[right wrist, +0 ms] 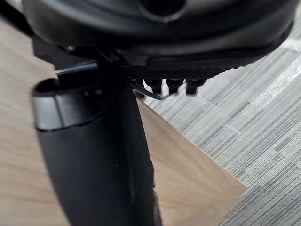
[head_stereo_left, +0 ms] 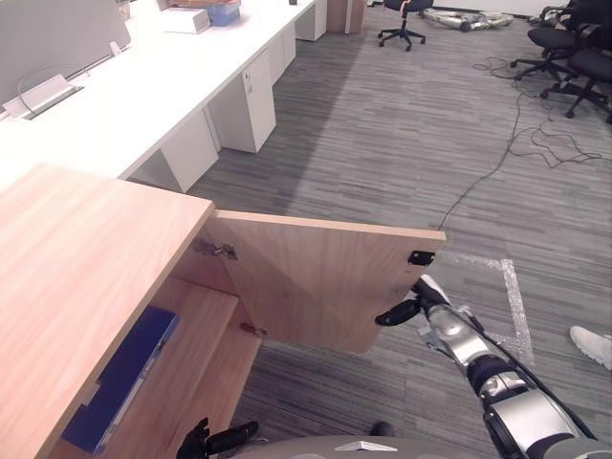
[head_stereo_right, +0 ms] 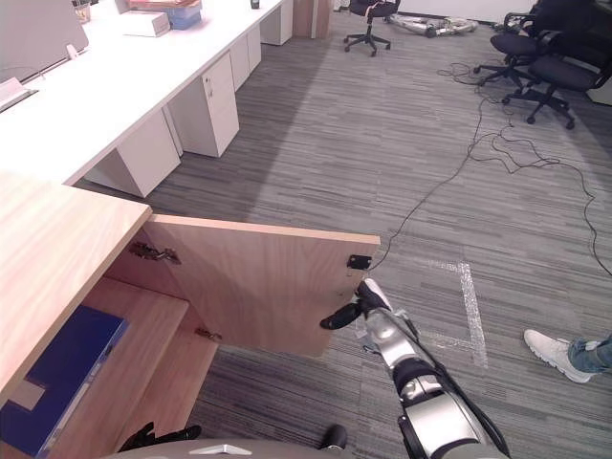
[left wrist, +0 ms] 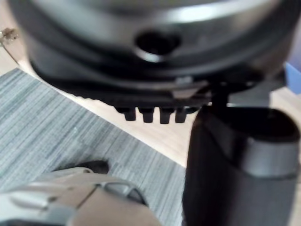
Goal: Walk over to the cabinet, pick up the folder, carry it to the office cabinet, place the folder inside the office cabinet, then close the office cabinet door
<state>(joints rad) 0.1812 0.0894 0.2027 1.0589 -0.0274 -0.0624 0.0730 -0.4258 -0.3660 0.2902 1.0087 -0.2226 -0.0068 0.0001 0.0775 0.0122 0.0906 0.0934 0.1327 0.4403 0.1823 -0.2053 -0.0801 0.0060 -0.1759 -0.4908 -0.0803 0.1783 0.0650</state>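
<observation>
The office cabinet (head_stereo_left: 86, 258) and its door (head_stereo_left: 316, 277) are pale wood-grain board with a smooth matt finish, the hinge (head_stereo_left: 218, 251) is bright metal, the blue folder (head_stereo_left: 134, 363) looks smooth and plasticky, the floor (head_stereo_left: 382, 143) is rough ribbed grey carpet crossed by glossy clear tape (head_stereo_left: 515, 301), and the white worktop (head_stereo_left: 143, 86) is smooth.

Blue folder (head_stereo_left: 124, 378), light wood cabinet door (head_stereo_left: 316, 277), grey striped carpet (head_stereo_left: 402, 143).
</observation>
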